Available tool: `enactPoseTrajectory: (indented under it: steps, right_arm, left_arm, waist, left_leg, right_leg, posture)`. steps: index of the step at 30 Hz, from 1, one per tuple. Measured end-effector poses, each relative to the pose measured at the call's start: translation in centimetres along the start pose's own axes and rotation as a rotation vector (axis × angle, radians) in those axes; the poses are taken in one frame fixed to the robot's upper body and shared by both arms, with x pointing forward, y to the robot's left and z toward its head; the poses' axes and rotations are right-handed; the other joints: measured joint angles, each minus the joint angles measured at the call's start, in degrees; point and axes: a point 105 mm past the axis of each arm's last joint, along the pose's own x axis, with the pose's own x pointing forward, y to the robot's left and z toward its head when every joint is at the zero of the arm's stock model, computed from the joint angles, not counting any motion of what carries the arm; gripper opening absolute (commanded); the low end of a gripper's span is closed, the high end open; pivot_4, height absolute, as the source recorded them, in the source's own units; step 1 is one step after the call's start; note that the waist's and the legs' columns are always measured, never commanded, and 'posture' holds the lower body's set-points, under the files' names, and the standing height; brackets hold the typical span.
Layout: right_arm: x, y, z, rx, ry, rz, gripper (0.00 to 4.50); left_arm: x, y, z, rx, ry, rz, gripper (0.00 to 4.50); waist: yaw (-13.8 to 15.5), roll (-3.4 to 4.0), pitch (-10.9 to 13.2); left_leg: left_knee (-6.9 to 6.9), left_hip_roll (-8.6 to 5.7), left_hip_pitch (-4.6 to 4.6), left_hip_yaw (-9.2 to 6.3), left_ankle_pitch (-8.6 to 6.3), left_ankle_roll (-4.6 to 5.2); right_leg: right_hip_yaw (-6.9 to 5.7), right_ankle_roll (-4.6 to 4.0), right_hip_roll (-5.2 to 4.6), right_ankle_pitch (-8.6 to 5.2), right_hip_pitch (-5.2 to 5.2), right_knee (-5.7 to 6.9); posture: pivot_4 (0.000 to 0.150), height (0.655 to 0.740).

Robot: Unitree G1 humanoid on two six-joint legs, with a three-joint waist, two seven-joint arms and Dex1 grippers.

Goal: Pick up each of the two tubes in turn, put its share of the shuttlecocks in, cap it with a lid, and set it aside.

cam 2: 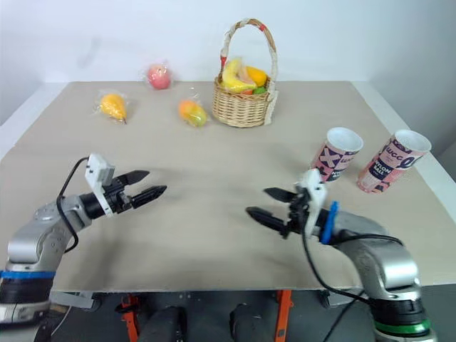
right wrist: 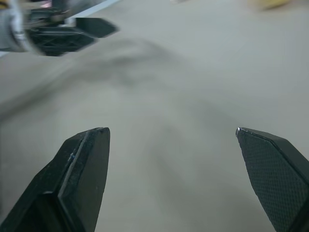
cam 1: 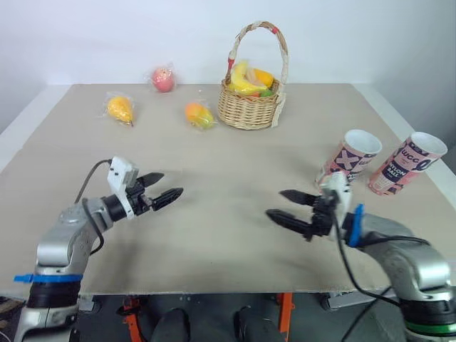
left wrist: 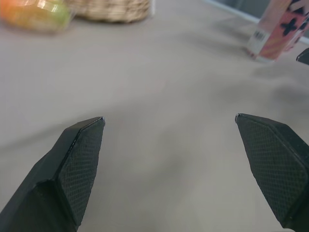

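Pink printed cardboard tube (cam 1: 350, 159) and second pink tube (cam 1: 407, 162), right side, mouths up: we judge them light, crushable; take mid-wall, gently. Left gripper (cam 1: 171, 183), right gripper (cam 1: 275, 202) both gape, empty

Fruit basket (cam 1: 248, 110), wrapped apple (cam 1: 163, 79), tan table (cam 1: 214, 214)

The left black two-fingered gripper (cam 1: 171, 184) and the right black two-fingered gripper (cam 1: 275, 203) point toward each other, fingers spread wide.
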Motion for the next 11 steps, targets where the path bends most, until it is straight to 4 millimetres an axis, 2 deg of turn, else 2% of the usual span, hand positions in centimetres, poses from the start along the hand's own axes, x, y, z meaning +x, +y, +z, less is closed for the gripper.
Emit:
enactPoseTrajectory:
  steps: [4,11]
  right_arm:
    - [0.9,-0.5,-0.2,0.036,-0.014,0.005,4.46]
    - [1.4,-0.8,-0.9,0.075,-0.020,-0.006,4.46]
  left_arm:
    - [0.1,-0.3,0.1,0.011,-0.026,0.010,4.50]
    - [0.4,-0.4,0.1,0.014,-0.050,0.025,4.50]
  waist:
    - [0.0,-0.05,0.0]
    - [0.0,-0.05,0.0]
  left_leg:
    - [0.00,0.00,0.00,0.03,-0.01,0.00]
    - [-0.03,0.10,0.03,-0.01,-0.01,0.00]
  right_leg:
    - [0.02,-0.01,0.01,0.01,0.00,-0.04]
    - [0.00,-0.08,0.15,0.02,-0.02,-0.02]
  posture:
    - [0.150,0.7371]
    - [0.150,0.7371]
